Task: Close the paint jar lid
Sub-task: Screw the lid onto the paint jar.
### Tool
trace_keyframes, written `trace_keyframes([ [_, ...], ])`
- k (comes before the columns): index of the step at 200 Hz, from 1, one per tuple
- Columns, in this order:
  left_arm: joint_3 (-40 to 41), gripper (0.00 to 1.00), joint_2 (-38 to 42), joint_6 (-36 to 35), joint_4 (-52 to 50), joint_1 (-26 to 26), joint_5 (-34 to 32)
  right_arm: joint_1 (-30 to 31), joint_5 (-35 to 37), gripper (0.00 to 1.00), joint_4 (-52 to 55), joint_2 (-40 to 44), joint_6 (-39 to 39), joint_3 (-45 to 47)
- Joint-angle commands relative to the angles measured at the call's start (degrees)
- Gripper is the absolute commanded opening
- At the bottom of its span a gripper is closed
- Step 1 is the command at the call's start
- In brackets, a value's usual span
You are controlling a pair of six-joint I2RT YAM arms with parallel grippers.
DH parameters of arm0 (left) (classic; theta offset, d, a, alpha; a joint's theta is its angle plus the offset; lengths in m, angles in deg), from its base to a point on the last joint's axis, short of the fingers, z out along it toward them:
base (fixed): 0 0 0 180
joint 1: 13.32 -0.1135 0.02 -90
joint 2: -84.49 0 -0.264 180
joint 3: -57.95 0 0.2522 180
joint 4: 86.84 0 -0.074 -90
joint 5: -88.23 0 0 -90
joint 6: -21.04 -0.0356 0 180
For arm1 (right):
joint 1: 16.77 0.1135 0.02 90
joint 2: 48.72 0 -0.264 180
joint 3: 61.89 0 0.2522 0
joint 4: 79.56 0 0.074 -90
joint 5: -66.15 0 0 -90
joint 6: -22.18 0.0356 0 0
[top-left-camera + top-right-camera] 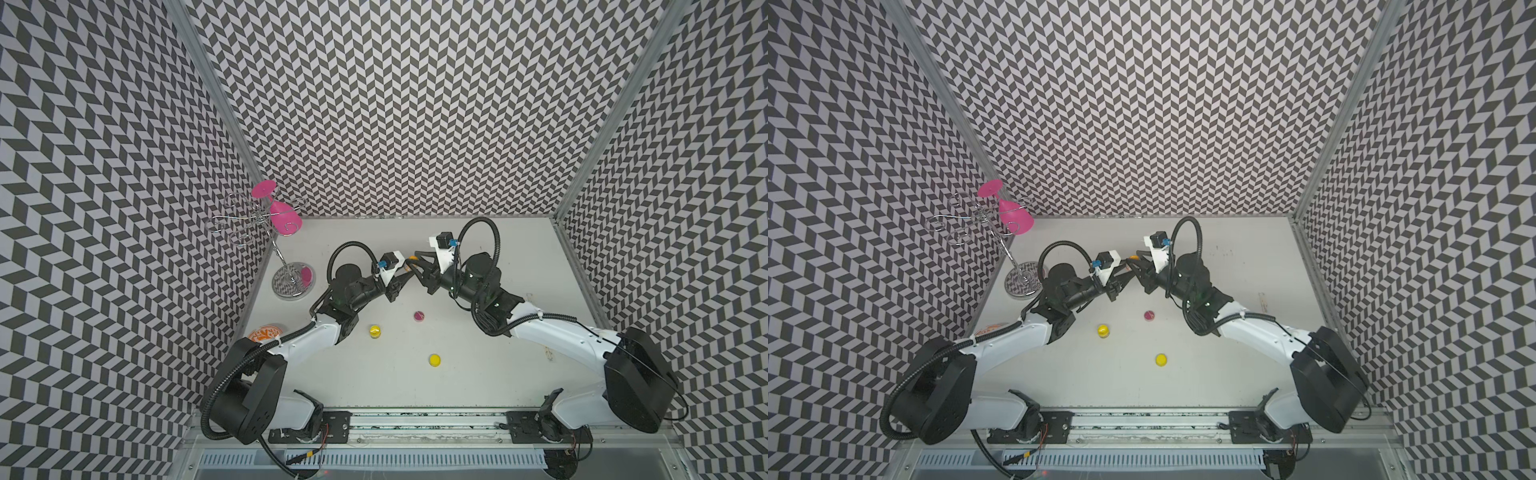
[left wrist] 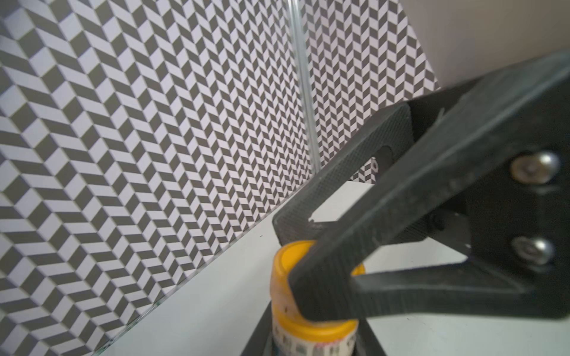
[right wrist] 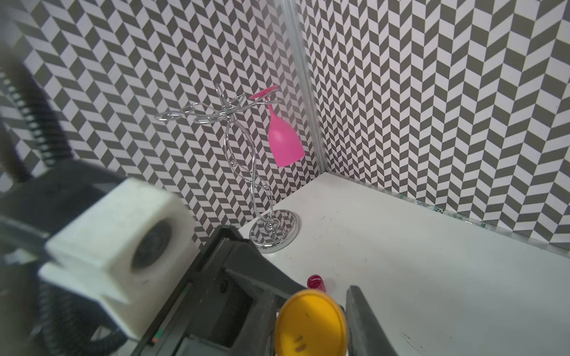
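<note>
Right tool (image 3: 311, 303) pinches lid (image 3: 310, 326) atop left tool's (image 2: 313, 349) jar (image 2: 311, 340).

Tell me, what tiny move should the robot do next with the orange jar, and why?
Probably the right gripper should twist the orange lid a little tighter. It is shut on the lid, the left gripper clamps the paint jar below it, and the lid sits on the jar, so turning seems what remains.
</note>
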Motion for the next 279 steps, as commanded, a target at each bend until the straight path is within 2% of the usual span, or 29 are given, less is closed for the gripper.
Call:
trace_keyframes([
  [1,-0.25,0.26,3.23,-1.86,7.21,0.75,-14.42,4.41,3.13,0.19,7.08,-3.60,12.15,-1.59],
  [18,-0.01,0.26,3.83,-1.97,7.38,0.68,-17.55,7.80,8.02,0.18,7.94,-5.34,13.61,-3.33],
  [40,0.08,0.26,4.01,-2.23,6.88,0.68,-20.34,9.93,10.27,0.18,8.25,-6.61,16.26,-4.70],
  [67,-0.49,0.26,3.74,-2.22,5.57,0.51,-21.57,11.06,13.15,0.25,6.82,-4.61,16.87,-3.28],
  [86,-0.76,0.26,3.50,-1.19,5.06,0.12,-21.60,11.06,14.42,0.34,6.89,-2.66,16.10,-2.27],
  [109,-1.11,0.26,3.00,-0.10,4.53,-0.60,-21.22,11.05,14.60,0.59,7.49,-0.51,14.71,-1.40],
  [124,-1.44,0.26,2.52,0.36,3.91,-1.16,-20.54,11.10,15.56,0.69,7.85,1.53,13.87,-0.11],
  [142,-1.63,0.27,2.09,0.95,3.80,-1.75,-18.90,11.05,17.98,0.75,7.90,4.97,13.08,2.50],
  [167,-2.35,0.27,1.28,2.55,3.52,-2.61,-15.25,10.78,24.56,0.76,7.55,10.25,12.15,7.06],
  [187,-3.64,0.27,-0.38,3.66,2.85,-3.59,-8.39,7.73,25.10,0.76,7.86,14.78,10.07,9.93],
  [207,-4.99,0.27,-2.57,4.43,3.06,-4.41,0.97,1.07,20.02,0.76,7.36,18.25,8.66,12.28],
  [239,-6.46,0.27,-5.89,6.22,6.42,-5.26,19.30,-9.04,0.87,0.76,-0.15,20.43,0.71,15.18],
  [264,-8.25,0.27,-8.41,5.76,6.94,-5.33,34.14,-11.01,-16.82,0.75,-3.68,20.37,-11.70,14.78],
  [279,-8.49,0.27,-8.86,5.13,6.59,-5.15,38.51,-10.97,-22.30,0.73,-2.07,20.45,-17.95,13.61],
])
